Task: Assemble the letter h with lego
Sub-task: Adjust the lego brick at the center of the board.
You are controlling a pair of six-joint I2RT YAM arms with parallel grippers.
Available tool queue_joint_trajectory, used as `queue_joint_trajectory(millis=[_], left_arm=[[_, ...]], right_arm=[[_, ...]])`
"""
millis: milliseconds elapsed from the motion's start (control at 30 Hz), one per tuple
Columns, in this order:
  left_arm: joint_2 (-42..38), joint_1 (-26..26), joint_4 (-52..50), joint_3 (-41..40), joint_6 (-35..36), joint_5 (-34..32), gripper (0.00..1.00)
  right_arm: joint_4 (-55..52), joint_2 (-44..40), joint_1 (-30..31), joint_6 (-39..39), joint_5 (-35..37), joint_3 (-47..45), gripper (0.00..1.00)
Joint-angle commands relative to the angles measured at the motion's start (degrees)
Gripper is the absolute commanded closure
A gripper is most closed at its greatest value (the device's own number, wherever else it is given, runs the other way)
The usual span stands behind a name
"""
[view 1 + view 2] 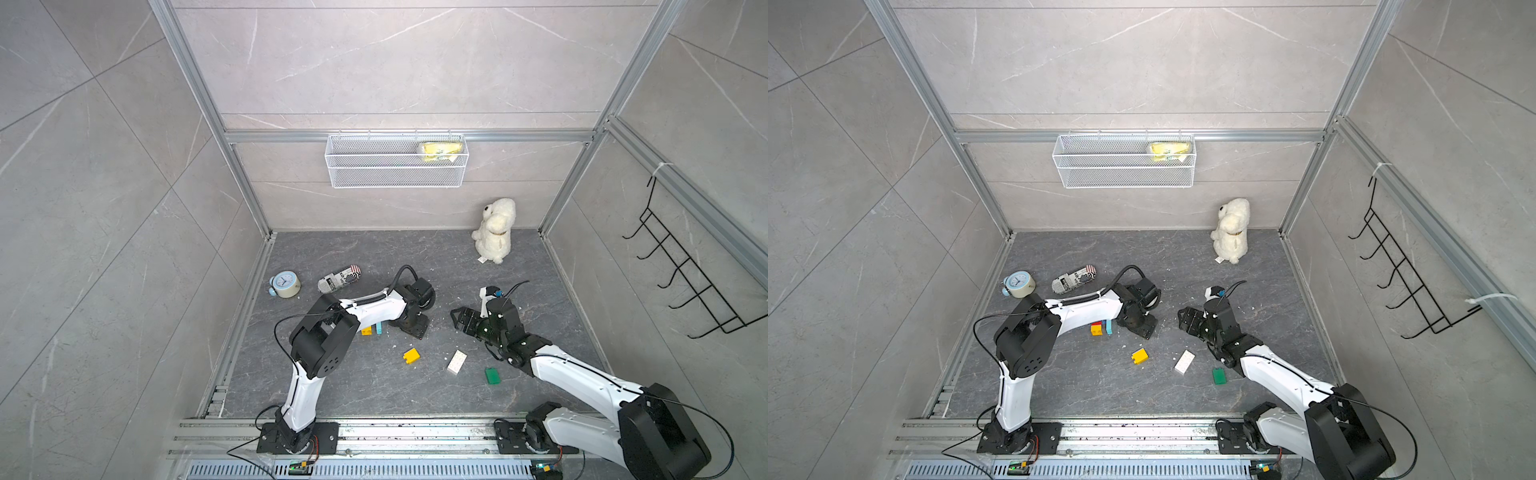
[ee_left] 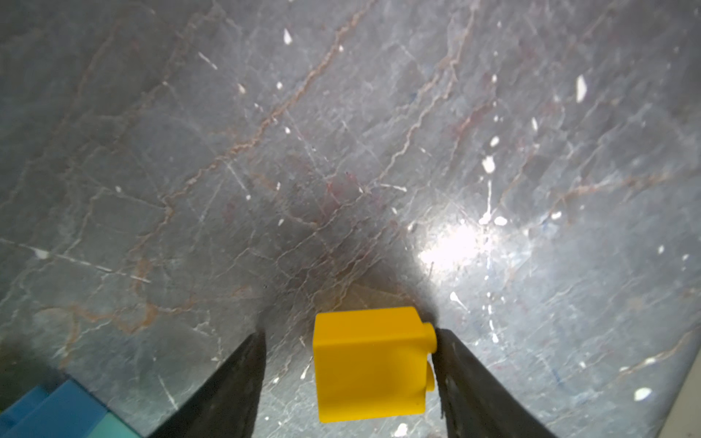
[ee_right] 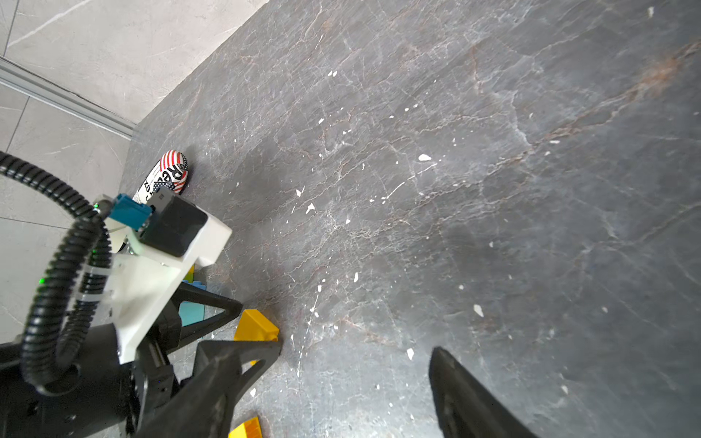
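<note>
Between the fingers of my left gripper (image 2: pixel 349 333) a yellow lego brick (image 2: pixel 371 364) lies on its side on the dark floor. Its studs touch one finger and a gap separates it from the other, so the gripper is open. In both top views this gripper (image 1: pixel 413 328) hides that brick. Beside it sit an orange-yellow brick (image 1: pixel 366 331), a light blue brick (image 1: pixel 379 328) and a red brick (image 1: pixel 1096 323). Nearer the front lie another yellow brick (image 1: pixel 411 356), a white oblong brick (image 1: pixel 456 361) and a green brick (image 1: pixel 492 375). My right gripper (image 1: pixel 459 318) hangs open and empty, facing the left one.
A small blue clock (image 1: pixel 284 284) and a patterned can (image 1: pixel 338 278) lie at the left of the floor. A white plush toy (image 1: pixel 494 237) stands at the back right. A wire basket (image 1: pixel 395 160) hangs on the back wall, a black hook rack (image 1: pixel 685 282) on the right wall.
</note>
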Motion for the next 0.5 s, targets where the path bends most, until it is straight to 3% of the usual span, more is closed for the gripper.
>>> queue_joint_trajectory(millis=[0, 467], left_arm=[[1.32, -0.26, -2.28, 1.64, 0.42, 3.36, 0.37], [0.79, -0.18, -1.63, 1.96, -11.12, 7.80, 0.51]], right_arm=[[-1.11, 1.09, -0.34, 0.64, -0.82, 0.73, 0.20], [1.92, 4.46, -0.60, 0.93, -5.81, 0.73, 0.21]])
